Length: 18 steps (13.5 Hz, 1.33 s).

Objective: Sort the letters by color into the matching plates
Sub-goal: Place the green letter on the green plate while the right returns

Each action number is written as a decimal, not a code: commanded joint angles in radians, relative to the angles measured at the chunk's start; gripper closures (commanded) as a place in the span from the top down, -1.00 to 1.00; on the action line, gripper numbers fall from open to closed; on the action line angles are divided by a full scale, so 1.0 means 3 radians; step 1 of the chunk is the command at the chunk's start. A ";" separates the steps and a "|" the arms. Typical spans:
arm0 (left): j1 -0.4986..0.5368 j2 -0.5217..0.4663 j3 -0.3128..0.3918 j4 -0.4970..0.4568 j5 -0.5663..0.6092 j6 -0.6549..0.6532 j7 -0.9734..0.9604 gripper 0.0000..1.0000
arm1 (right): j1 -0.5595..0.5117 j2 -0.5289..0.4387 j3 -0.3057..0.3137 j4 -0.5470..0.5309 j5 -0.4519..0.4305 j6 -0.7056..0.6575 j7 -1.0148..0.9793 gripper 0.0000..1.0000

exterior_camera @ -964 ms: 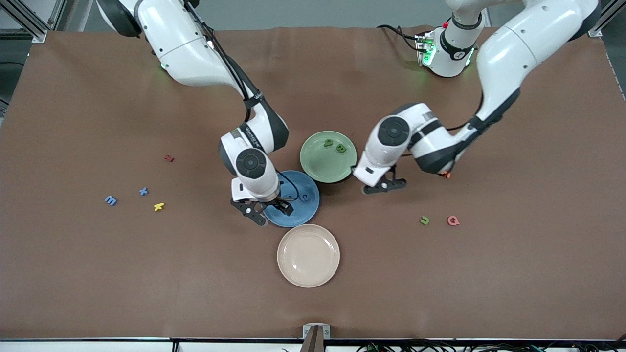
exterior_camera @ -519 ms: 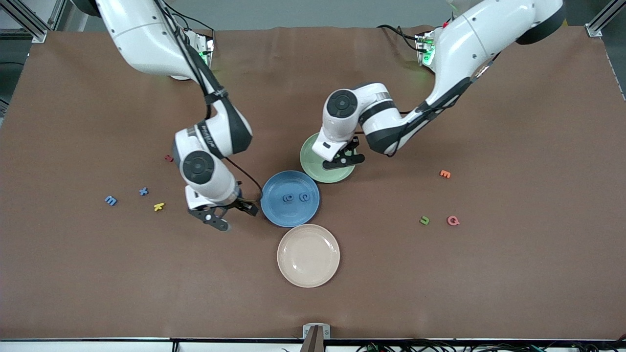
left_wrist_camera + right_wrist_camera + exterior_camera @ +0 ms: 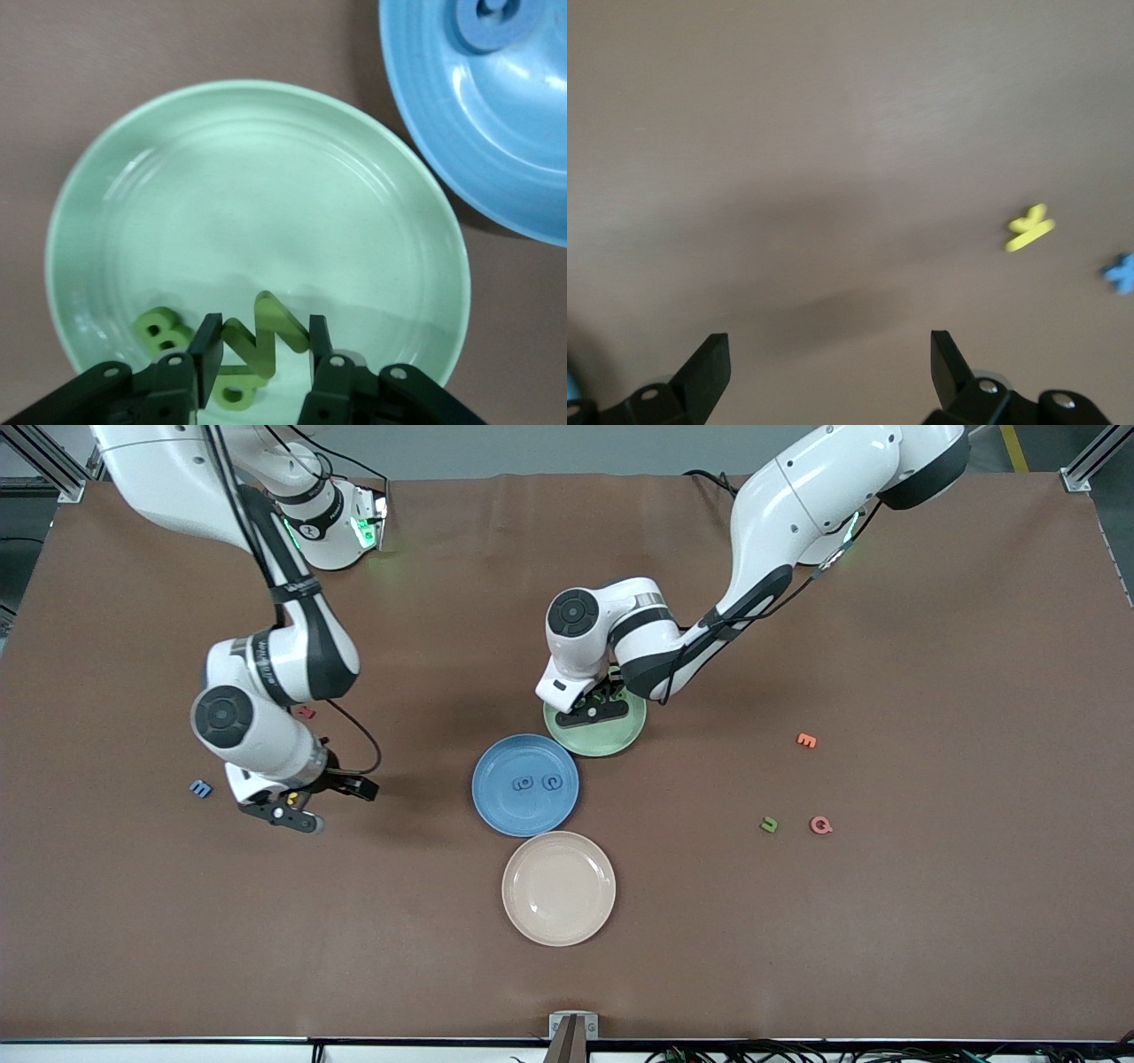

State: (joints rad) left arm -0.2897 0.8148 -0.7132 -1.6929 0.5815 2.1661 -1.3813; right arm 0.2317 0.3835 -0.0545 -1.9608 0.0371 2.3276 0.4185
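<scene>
Both arms have swung toward the right arm's end: the left gripper (image 3: 259, 372), clamped on a green Z (image 3: 266, 335), now hangs over the green plate (image 3: 620, 737), ready to drop it beside two green letters (image 3: 164, 329). Right gripper (image 3: 306, 802), fingers wide apart and empty, hovers near the yellow letter (image 3: 1029, 228) and blue letter (image 3: 1120, 272), likely after blue for the blue plate (image 3: 496, 806).

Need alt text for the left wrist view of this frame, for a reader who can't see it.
The left gripper holds a green letter Z between its fingers over the pale green plate. Two more green letters lie in that plate beside the Z. The blue plate sits close by with a blue letter in it.
</scene>
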 commanded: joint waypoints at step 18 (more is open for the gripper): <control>0.0673 -0.0134 0.0107 0.0228 -0.0067 -0.0062 0.0640 0.82 | -0.1181 0.0092 0.0069 -0.1057 -0.0027 0.1444 -0.2556 0.99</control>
State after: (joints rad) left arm -0.1379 0.8132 -0.6758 -1.5817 0.5813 2.1566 -1.2489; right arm -0.0988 0.4021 -0.0531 -2.2345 0.0351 2.6799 -0.3134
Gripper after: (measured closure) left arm 0.088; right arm 0.000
